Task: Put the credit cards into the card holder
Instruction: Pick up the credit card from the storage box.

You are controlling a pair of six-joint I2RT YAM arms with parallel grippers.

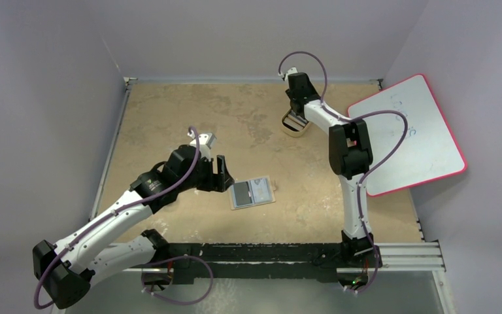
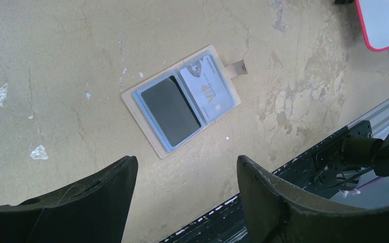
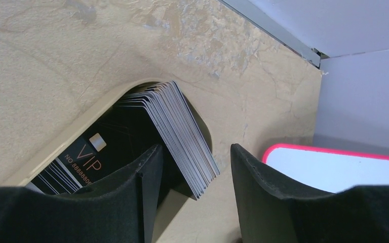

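The card holder point(image 2: 152, 132) lies spread open on the table, snap tab point(image 2: 238, 68) pointing away. A dark card framed in blue point(image 2: 171, 109) fills one panel and a pale credit card marked VIP point(image 2: 210, 89) fills the other. My left gripper point(image 2: 185, 159) hovers open just short of it, nothing between its fingers; in the top view it point(image 1: 224, 173) is left of the holder point(image 1: 253, 192). My right gripper point(image 3: 196, 147) is open at the far tan tray point(image 3: 76, 126), straddling the leaning stack of credit cards point(image 3: 180, 126) without clamping it. A black VIP card point(image 3: 81, 159) lies flat beneath.
A white board with a red rim point(image 1: 405, 134) lies at the table's right side, close to the tray point(image 1: 286, 131). A black rail point(image 1: 268, 252) runs along the near edge by the arm bases. Grey walls close the back and sides.
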